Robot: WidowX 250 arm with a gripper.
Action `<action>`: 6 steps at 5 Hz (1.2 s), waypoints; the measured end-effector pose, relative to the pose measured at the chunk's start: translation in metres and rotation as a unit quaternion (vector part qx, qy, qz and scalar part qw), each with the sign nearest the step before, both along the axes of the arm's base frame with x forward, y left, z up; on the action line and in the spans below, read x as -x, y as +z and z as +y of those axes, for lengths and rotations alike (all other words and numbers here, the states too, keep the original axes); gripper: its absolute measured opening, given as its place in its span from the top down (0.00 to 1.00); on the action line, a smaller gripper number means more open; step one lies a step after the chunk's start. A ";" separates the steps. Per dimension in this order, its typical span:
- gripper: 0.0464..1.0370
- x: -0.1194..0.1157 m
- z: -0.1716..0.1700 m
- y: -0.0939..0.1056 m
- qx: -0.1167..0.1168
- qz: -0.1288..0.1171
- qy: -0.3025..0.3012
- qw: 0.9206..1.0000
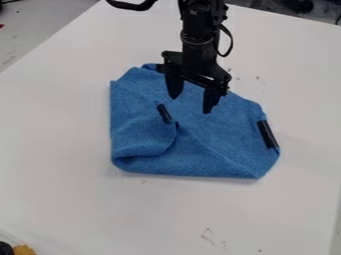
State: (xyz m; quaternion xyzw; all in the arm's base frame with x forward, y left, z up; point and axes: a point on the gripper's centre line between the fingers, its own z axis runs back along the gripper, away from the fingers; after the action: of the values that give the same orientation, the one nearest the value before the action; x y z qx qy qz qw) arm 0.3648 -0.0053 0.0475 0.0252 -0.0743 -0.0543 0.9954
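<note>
Yellow-orange bit (25,250) in btm-left corner, then folded blue cloth (213,149), long axis approx across view, under gripper (192,103), wide & empty nr inner blk strip (164,113).

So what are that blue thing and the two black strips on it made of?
The blue cloth looks like soft, matte woven or knitted fabric, judging by its fine texture and loose folds. The black strips could be tape or smooth plastic: they're dark, with straight edges.
</note>
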 end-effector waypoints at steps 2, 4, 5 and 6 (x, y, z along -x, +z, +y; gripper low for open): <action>0.04 0.007 0.007 -0.020 0.002 0.015 0.008 1.000; 0.04 0.016 0.032 -0.025 -0.002 -0.006 0.036 0.999; 0.04 0.022 0.039 -0.031 -0.005 -0.011 0.046 0.999; 0.09 0.021 0.044 -0.030 -0.006 -0.016 0.047 0.999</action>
State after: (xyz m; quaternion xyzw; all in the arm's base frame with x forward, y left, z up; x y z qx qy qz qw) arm 0.3440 0.0384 0.0171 0.0360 -0.0890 -0.0075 0.9954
